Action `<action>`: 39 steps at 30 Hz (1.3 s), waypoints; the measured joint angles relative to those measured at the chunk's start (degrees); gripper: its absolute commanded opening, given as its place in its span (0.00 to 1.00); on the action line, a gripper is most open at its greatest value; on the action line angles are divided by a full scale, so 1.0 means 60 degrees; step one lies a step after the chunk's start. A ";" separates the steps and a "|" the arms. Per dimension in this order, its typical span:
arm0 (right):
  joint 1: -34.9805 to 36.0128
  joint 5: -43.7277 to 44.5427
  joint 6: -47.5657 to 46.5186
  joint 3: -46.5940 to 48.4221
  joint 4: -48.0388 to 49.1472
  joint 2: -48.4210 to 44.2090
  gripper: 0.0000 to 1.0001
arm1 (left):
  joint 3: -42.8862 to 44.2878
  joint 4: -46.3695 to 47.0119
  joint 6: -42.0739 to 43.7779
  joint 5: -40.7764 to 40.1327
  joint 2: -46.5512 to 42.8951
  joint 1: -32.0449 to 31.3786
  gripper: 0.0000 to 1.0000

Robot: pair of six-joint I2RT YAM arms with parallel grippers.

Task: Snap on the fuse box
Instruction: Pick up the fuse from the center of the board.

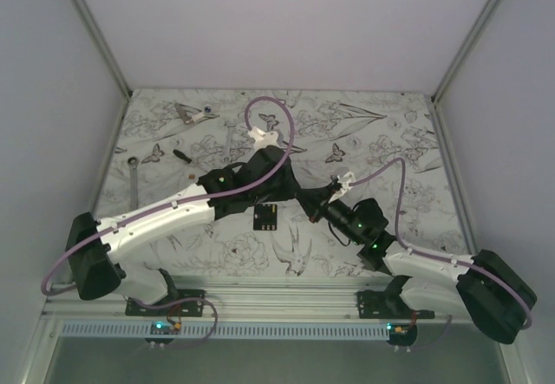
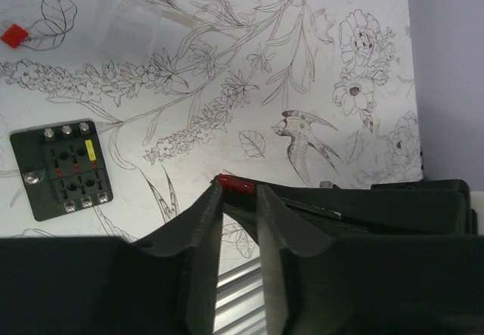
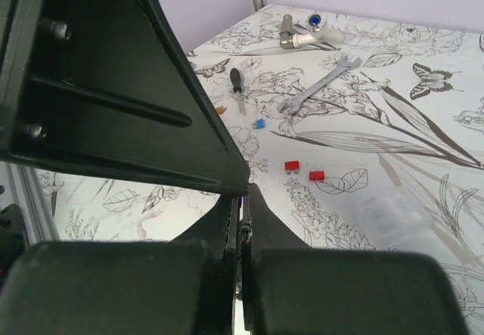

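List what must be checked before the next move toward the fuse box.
1. Fuse box in view, lying flat, nothing touching it: ok.
2. Red piece sits at the left tool tips; which tool grips it: cannot tell.
3. Right tool fingers closed: ok.
4. Tools clear of each other: not ok, their tips meet.
5. Left tool over the fuse box: not ok, the box lies off to one side.

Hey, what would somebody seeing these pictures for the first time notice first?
The left gripper and right gripper nearly touch mid-table, with a small red piece at the left one's fingertips. Close by lies the black fuse box with coloured fuses. A wrench lies far left on the flower-printed table.
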 measured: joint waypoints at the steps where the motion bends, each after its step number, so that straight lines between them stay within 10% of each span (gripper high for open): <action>1: 0.0000 -0.0004 -0.0055 0.0000 -0.0026 -0.0055 0.00 | 0.0000 0.0011 0.0080 0.0029 -0.0004 0.0000 0.35; 12: -0.0685 -0.2011 -0.0860 0.0707 -0.1574 -0.0463 0.00 | -0.0401 0.0076 0.3260 0.1424 -0.1632 0.0306 0.52; 24: -0.1264 -0.6084 -0.1734 0.1807 -0.3592 -0.1202 0.00 | -0.1300 -0.0175 0.7479 0.5180 -0.3257 0.0987 0.43; 39: -0.1271 -0.7963 -0.2579 0.2295 -0.5147 -0.1351 0.00 | -0.1297 -0.0335 0.8852 0.7595 -0.2401 0.1315 0.29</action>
